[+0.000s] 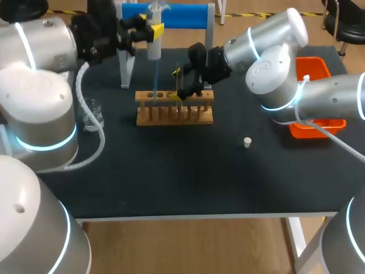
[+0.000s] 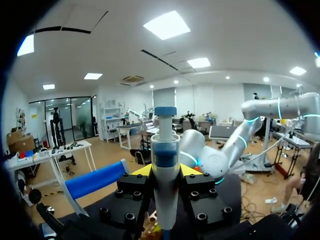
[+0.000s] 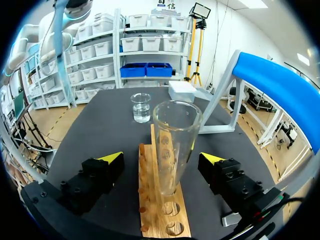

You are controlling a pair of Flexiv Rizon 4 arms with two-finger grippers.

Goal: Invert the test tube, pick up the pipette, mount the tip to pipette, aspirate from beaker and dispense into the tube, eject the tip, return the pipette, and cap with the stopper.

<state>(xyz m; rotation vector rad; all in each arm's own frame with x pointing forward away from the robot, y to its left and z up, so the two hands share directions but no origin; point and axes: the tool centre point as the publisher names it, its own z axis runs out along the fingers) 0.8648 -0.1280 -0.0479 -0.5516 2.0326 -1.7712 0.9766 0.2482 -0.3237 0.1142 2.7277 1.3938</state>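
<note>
Pipette (image 1: 154,48) above rack (image 1: 171,118), test tube (image 3: 172,145) clear between parted fingers (image 3: 112,158)

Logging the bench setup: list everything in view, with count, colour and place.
rack: one, wooden, centre.
test tube: one, clear, upright in rack.
pipette: one, white, blue tip, above rack's left end.
beaker: one, clear, left of rack.
stopper: one, white, right of rack.
bin: one, orange, far right.
stand: one, blue bar, white frame, behind rack.
box: one, white, beside stand.
left gripper: one, yellow-tipped, shut on pipette.
right gripper: one, yellow-tipped, open around test tube.
</note>
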